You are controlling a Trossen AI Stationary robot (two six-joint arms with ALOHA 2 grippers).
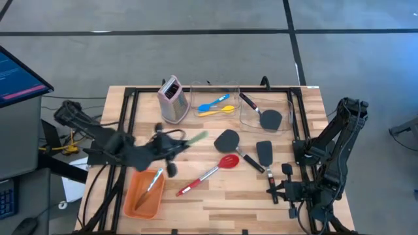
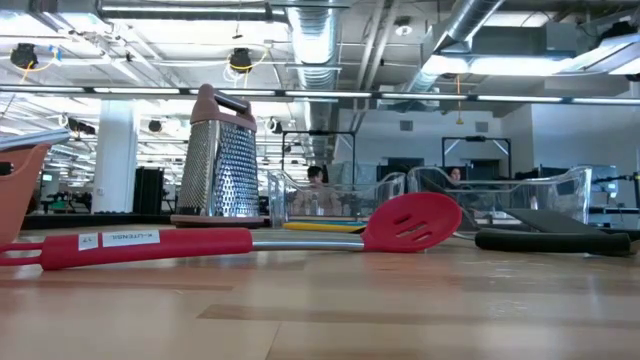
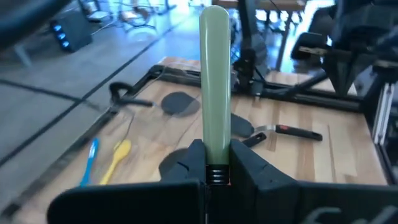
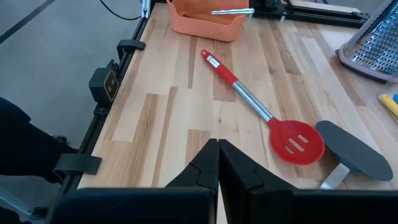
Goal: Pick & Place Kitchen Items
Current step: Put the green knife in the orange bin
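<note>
My left gripper point(image 1: 176, 147) hovers between the orange tray point(image 1: 145, 193) and the metal grater point(image 1: 173, 99), shut on a thin green-handled tool point(image 3: 214, 81). A thin metal tool point(image 1: 154, 181) lies in the tray. The red long-handled spoon point(image 1: 209, 172) and two black spatulas point(image 1: 228, 140) point(image 1: 264, 154) lie flat on the table. The blue and yellow spoons point(image 1: 215, 108) sit in a clear bin, and another black spatula point(image 1: 264, 116) lies in the bin beside it. My right gripper point(image 4: 217, 152) is shut, well above the table near the table's right edge. My left gripper pinches the green-handled tool between its two fingers point(image 3: 249, 165) at the base of the handle point(image 3: 214, 149), just past a ribbed metal collar. The handle runs along the fingers and sticks out beyond their ends, toward the table's right. The tool's working end is hidden behind the gripper.
A black frame point(image 1: 130, 104) runs round the table's edges. The grater point(image 2: 220, 160) stands upright at the far left, with the two clear bins point(image 1: 261, 98) beside it along the far edge. Bare wood lies along the near edge between tray and right arm point(image 1: 326, 156).
</note>
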